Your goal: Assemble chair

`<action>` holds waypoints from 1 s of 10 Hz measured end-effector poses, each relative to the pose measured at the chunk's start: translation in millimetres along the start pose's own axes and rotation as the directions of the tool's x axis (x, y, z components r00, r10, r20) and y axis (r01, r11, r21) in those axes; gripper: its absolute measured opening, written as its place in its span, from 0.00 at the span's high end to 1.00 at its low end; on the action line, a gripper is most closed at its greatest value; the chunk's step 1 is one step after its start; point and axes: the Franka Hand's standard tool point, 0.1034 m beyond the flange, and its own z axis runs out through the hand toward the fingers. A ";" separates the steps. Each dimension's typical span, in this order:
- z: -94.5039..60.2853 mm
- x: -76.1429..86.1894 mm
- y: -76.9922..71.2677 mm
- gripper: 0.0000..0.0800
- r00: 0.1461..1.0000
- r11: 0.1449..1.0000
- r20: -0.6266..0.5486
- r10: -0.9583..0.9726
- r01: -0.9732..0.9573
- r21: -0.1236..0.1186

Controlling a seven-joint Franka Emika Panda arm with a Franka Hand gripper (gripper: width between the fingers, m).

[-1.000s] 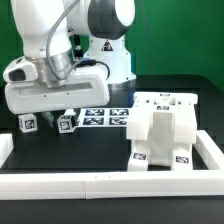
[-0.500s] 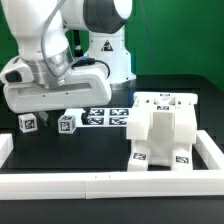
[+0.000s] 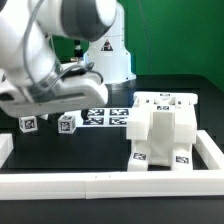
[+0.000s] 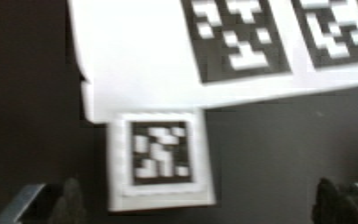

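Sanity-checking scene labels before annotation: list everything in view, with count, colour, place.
chair assembly: 1, white, tagged, table's exterior-view right
small tagged blocks: 2, white, side by side, exterior-view left of the marker board
marker board: 1, white with black tags, mid-table
border rail: 1 run, white, table's front and sides
table: 1, black
robot arm: 1, white, blurred, above the blocks
gripper: 1, dark fingers, open

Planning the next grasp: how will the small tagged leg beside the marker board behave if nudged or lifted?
The leg looks like a short moulded plastic block, so it is probably stiff and light. Its flat faces suggest it would slide, not roll. The smooth surface might slip in the tool.
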 end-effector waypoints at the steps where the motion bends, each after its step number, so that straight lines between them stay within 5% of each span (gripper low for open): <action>1: 1.0 -0.8 4.7 0.19 0.995 1.000 0.100 0.018 -0.015 -0.027; 3: 2.9 1.2 7.9 0.19 0.981 0.999 0.192 0.032 -0.029 -0.017; 10: 24.1 -0.5 1.0 0.19 0.962 0.993 0.248 0.114 -0.107 -0.041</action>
